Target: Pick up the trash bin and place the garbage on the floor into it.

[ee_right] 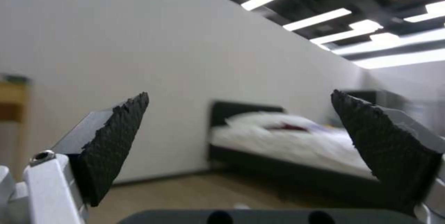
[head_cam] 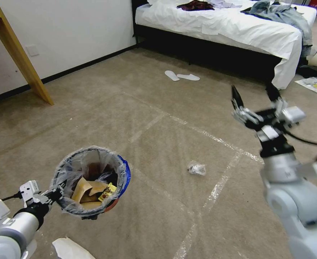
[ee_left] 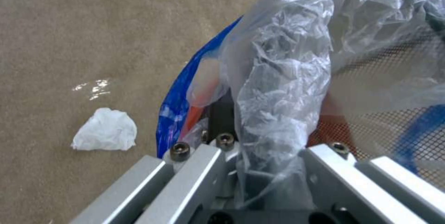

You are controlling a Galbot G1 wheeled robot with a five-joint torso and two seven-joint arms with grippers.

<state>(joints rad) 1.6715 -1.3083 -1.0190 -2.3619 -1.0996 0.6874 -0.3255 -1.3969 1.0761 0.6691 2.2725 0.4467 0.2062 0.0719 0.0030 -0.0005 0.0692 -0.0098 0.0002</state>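
The bin (head_cam: 90, 181) is held off the carpet (head_cam: 158, 118) at its rim by the left pincer (head_cam: 56, 194), clamped there. A plastic wad (head_cam: 196, 168) lies on the carpet right of the bin, nearer the right pincer (head_cam: 253, 95), which is raised, spread wide and empty. A bed (head_cam: 237, 28) stands beyond the bin.
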